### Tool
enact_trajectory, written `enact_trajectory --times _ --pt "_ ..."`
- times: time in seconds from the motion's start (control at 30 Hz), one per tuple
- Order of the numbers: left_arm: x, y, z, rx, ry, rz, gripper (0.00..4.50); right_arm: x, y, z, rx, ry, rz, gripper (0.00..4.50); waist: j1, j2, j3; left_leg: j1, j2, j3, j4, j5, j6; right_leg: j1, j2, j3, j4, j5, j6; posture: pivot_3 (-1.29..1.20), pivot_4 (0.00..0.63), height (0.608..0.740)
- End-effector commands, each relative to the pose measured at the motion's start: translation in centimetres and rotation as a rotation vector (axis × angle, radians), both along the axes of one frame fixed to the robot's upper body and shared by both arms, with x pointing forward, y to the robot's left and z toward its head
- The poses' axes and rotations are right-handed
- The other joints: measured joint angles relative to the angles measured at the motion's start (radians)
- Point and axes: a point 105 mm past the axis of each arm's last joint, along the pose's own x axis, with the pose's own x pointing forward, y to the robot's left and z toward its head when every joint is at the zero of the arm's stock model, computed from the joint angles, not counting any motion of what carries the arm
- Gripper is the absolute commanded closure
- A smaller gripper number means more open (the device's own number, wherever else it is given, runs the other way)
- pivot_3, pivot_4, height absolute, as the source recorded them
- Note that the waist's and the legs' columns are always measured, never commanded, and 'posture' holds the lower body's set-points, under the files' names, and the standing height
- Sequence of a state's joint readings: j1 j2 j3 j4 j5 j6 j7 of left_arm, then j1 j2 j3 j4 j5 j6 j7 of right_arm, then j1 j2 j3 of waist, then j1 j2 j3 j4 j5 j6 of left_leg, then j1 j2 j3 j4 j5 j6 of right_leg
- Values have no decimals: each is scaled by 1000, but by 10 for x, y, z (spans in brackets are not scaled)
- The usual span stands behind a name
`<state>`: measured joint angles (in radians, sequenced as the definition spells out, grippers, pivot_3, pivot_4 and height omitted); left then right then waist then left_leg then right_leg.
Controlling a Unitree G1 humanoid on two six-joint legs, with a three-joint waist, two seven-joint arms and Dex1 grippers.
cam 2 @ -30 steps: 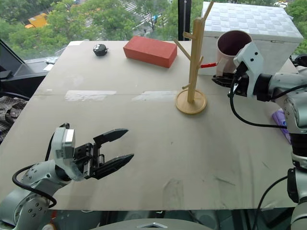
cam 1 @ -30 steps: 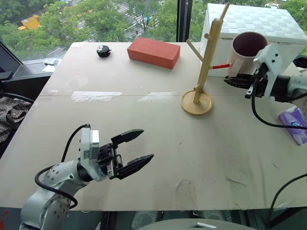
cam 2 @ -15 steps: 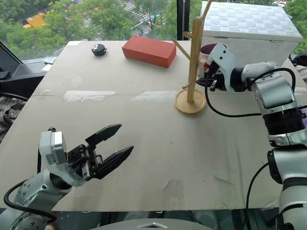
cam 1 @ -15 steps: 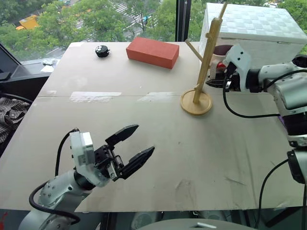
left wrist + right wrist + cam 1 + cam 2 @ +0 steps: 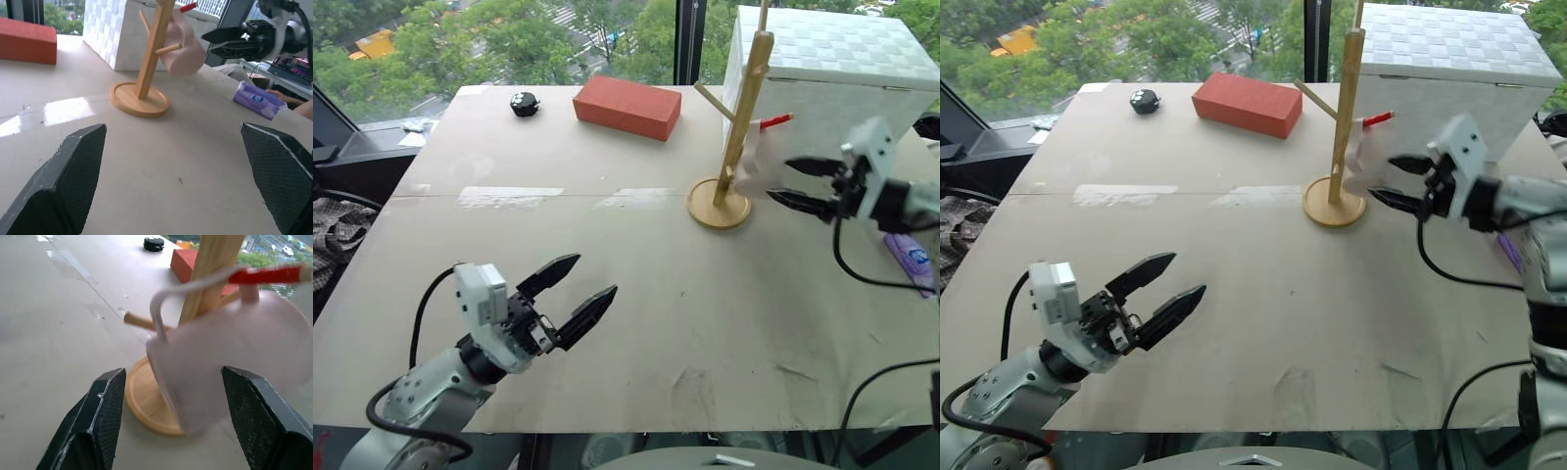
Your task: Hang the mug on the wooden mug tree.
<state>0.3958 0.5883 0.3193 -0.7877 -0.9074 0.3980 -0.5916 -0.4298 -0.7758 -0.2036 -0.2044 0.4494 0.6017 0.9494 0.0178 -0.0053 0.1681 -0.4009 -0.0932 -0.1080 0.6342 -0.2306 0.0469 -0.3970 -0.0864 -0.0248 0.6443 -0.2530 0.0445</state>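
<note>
A pale table (image 5: pixel 607 245) carries a red brick (image 5: pixel 626 106) lying flat near its far edge. Well to the left of the brick, also near the far edge, sits a small black round object (image 5: pixel 524 103) whose nature cannot be made out. At the far right corner stands a white quilted box (image 5: pixel 832 69), its lid closed. Near the table's right edge lies a purple-and-white tissue packet (image 5: pixel 911 259). Two glossy strips of clear tape (image 5: pixel 509 197) run across the tabletop along a seam. Beyond the table, through a window, green treetops (image 5: pixel 460 44) and a yellow vehicle (image 5: pixel 374 44) show far below.
</note>
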Motion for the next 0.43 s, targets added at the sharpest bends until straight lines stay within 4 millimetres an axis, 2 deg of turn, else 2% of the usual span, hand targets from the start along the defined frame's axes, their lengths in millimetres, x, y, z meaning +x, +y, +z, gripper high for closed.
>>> enact_trajectory --times 0.03,0.23,0.43 --pt "2 11 2 3 10 13 0 -18 -14 2 18 -42 -65 1411 -2 0 0 0 0 0 0 0 0 0 0 0 0 0 0 0 150 740" --pt "2 26 -18 46 76 23 0 -47 -41 -52 -29 57 -172 1411 0 0 -1 2 1 0 0 0 0 1 0 0 2 0 0 0 150 740" --pt "-3 42 -37 61 134 57 0 -58 -40 -74 -42 78 -191 1411 -4 0 -1 3 1 1 0 0 0 1 0 1 2 -1 -1 0 150 740"
